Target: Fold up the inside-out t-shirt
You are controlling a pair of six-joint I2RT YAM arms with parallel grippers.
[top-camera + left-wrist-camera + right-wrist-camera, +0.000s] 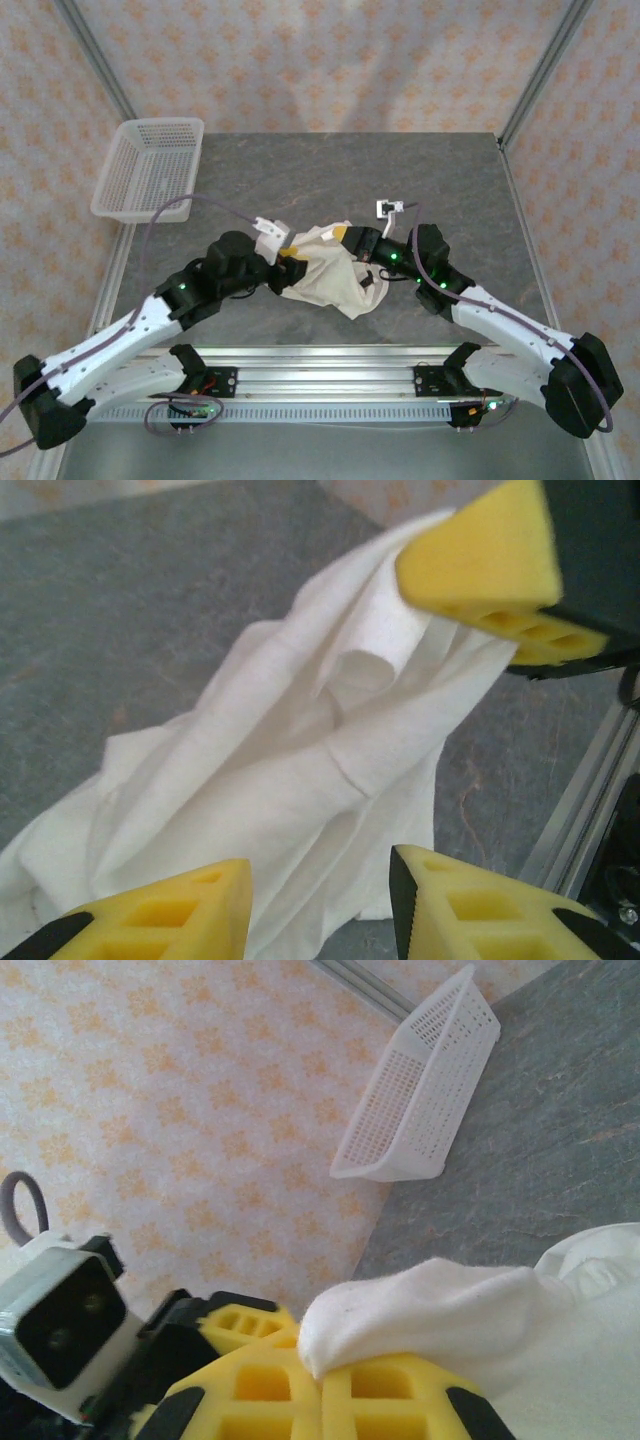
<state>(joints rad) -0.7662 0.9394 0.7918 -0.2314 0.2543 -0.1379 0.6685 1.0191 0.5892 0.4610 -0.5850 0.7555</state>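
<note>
Our right gripper [322, 1395] has its jaws pressed together on a fold of the shirt [280, 780]; the cloth rides over the top of the pads and spills away to their right. Our left gripper [320, 900] has its jaws apart with nothing between them. The shirt lies straight ahead of that opening, just past the fingertips.

From the left jaws, the cloth rises in a long ridge, running from low on their left up to a peak on their right, where one of the right arm's fingers [480, 555] pinches it. So the long axis runs diagonally between the two grippers, with the bunch hanging from the right one between them.

We judge the left arm to be the free one, and near enough to close on a low edge by going forward. The basket [420, 1090] stands well apart, beyond both jaws.
</note>
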